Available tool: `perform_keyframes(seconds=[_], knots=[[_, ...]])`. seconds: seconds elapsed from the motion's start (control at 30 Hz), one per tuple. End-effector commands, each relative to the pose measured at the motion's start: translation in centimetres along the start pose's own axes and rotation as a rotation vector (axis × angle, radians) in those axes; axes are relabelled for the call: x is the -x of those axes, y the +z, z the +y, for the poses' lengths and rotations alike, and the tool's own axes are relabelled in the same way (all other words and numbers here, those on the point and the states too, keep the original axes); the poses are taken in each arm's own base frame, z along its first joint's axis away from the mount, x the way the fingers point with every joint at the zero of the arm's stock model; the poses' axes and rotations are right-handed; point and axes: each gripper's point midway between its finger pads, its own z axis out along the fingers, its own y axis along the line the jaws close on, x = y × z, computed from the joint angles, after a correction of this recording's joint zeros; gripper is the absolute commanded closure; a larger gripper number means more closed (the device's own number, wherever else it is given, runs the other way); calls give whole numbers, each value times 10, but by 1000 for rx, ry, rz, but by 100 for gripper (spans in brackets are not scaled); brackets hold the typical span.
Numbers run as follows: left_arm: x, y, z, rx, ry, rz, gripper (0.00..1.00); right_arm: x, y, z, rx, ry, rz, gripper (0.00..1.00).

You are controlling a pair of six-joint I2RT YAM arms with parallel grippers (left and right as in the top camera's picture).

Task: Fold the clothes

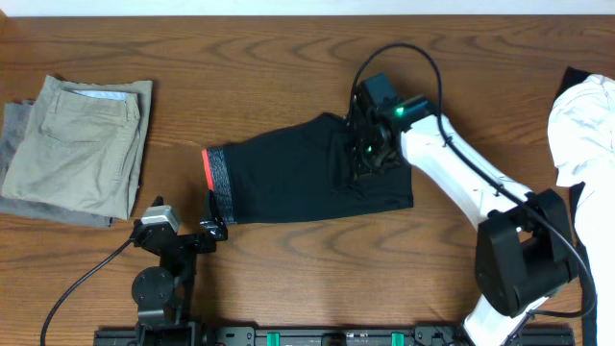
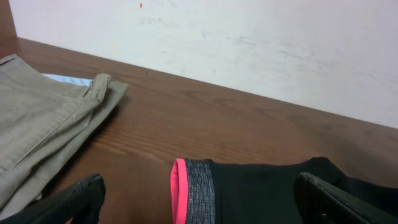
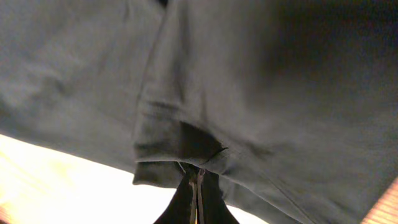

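The black pants (image 1: pixel 298 173) lie folded across the table's middle, their grey waistband with red-orange edge (image 1: pixel 213 181) at the left. My right gripper (image 1: pixel 370 144) is over the pants' right part, shut on a pinch of the black fabric (image 3: pixel 198 167), as the right wrist view shows. My left gripper (image 1: pixel 211 231) is open and empty at the waistband's front corner. In the left wrist view the waistband (image 2: pixel 193 190) lies between its fingers (image 2: pixel 199 208).
Folded tan khaki trousers (image 1: pixel 82 144) lie on a grey garment (image 1: pixel 13 125) at the left, also in the left wrist view (image 2: pixel 43 124). A white garment (image 1: pixel 584 130) lies over a dark one at the right edge. A pale wall (image 2: pixel 249 43) backs the table.
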Motion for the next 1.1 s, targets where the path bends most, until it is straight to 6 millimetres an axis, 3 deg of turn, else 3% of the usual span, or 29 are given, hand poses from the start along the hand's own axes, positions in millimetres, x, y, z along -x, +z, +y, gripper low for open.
perform_keyframes(seconds=[0.0,0.37,0.67,0.8,0.93,1.07], knots=[[-15,1,1,-4,8,45,2,-15,18,21,100,-39,37,99],[-15,1,1,-4,8,45,2,-36,59,31,203,-15,144,99],[-15,1,1,-4,8,45,2,-57,42,37,235,-6,254,99],[-15,1,1,-4,8,45,2,-28,15,33,193,-25,146,99],[-15,1,1,-4,8,45,2,26,-27,19,108,-47,-59,98],[-15,1,1,-3,8,44,2,63,-46,7,86,-131,-195,99]])
